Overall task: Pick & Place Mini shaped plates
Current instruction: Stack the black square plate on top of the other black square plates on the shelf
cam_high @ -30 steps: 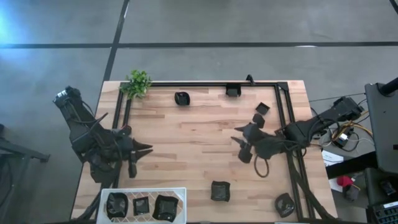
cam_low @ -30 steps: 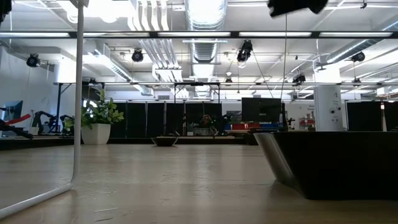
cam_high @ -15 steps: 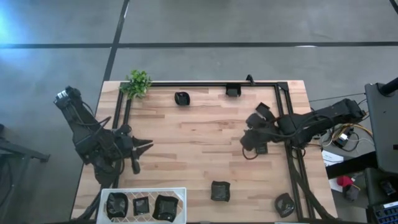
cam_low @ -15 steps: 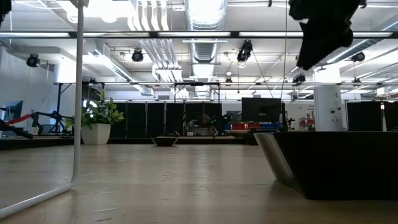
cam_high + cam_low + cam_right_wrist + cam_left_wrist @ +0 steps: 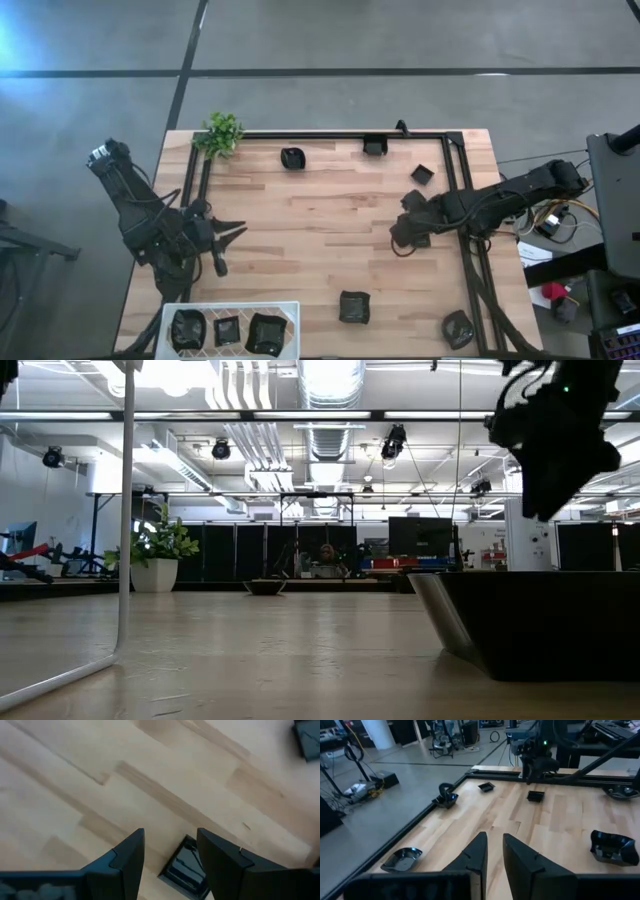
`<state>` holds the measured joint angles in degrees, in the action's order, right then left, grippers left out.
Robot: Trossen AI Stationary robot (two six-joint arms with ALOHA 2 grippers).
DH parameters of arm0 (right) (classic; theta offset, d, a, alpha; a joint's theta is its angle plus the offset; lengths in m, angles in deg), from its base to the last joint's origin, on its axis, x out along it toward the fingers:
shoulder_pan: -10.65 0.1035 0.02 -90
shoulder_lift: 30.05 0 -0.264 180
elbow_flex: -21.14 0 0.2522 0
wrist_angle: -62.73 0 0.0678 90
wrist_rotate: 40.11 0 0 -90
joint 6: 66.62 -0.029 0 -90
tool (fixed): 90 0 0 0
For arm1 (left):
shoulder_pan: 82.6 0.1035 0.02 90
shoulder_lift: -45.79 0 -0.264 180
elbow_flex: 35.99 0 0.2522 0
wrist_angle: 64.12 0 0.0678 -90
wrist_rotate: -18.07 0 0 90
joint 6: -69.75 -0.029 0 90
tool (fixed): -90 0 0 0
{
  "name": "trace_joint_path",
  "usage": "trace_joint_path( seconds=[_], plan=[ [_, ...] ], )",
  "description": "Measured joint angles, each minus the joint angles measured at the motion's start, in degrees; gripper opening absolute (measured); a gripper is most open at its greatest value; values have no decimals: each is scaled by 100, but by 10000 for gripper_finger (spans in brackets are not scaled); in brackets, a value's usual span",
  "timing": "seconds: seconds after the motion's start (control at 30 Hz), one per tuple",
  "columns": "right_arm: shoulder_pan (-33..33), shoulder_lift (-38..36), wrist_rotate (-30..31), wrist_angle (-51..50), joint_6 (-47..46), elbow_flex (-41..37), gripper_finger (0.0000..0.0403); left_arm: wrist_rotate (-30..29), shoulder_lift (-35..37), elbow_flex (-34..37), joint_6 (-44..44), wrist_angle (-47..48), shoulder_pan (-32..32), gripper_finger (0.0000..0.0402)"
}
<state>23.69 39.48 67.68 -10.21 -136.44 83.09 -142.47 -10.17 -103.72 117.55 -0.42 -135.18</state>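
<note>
Right wrist view is showing a small square black plate (image 5: pixel 186 865) lying flat on the wooden table (image 5: pixel 75 785), directly between the spread fingers of the right gripper (image 5: pixel 170 855), which is gripping nothing. Overhead, three plates are sitting in the white tray (image 5: pixel 232 308). The left gripper (image 5: pixel 228 248) is hovering nearby, fingers apart, empty.

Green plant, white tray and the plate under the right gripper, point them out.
Green plant (image 5: pixel 221 133), high view, its leaves.
White tray (image 5: pixel 230 306), high view, far rim.
Plate (image 5: pixel 186 866), right wrist view, glossy inside.
</note>
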Motion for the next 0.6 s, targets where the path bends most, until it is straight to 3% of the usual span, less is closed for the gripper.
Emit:
trace_joint_path(
  seconds=[0.2,0.6],
  plan=[
    [2,0,-71,121,-762,-509,178,-13,0,0,-329,0,0,55],
    [9,0,-880,1165,-1346,-1268,178,61,0,0,-853,0,0,55]
  ],
)
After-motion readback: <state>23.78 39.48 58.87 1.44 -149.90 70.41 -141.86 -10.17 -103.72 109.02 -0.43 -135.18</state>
